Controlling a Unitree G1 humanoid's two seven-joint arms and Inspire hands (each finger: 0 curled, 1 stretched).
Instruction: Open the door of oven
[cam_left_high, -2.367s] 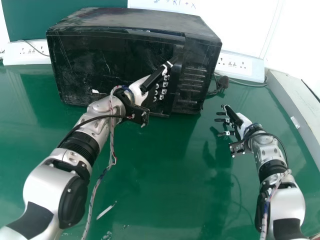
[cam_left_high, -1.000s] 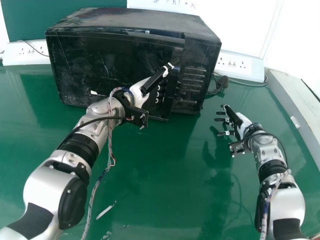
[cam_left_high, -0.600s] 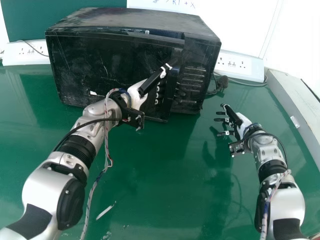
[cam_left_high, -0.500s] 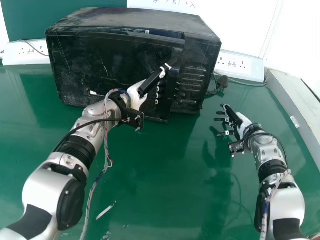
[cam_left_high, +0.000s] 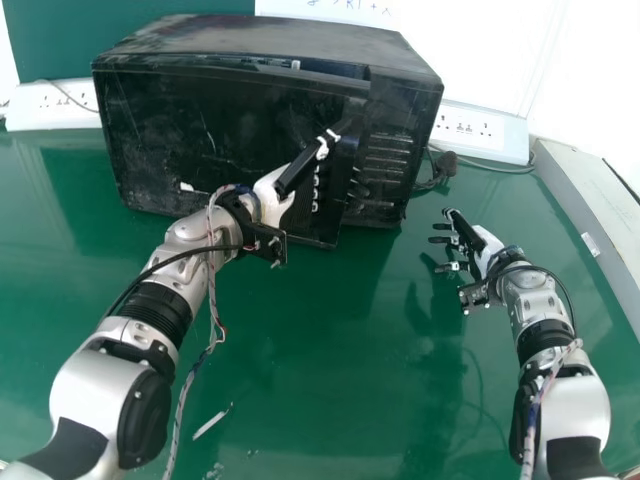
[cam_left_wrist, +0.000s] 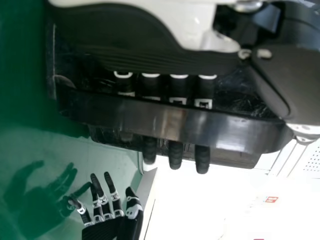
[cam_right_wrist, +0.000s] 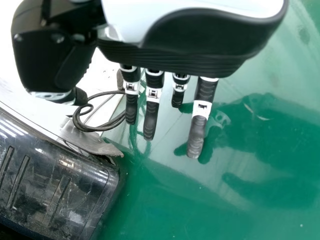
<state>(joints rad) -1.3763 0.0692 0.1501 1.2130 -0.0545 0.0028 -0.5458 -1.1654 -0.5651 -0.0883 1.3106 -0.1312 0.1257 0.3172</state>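
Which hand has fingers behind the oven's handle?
The left hand: its fingers pass behind the handle, whereas the right hand is apart from the oven.

The door (cam_left_high: 170, 130) has swung slightly out, its right edge now nearer and a little farther left, standing away from the oven (cam_left_high: 270, 35). The left hand (cam_left_high: 272, 200) has moved left and nearer with it, its forearm (cam_left_high: 155, 305) drawing back too.
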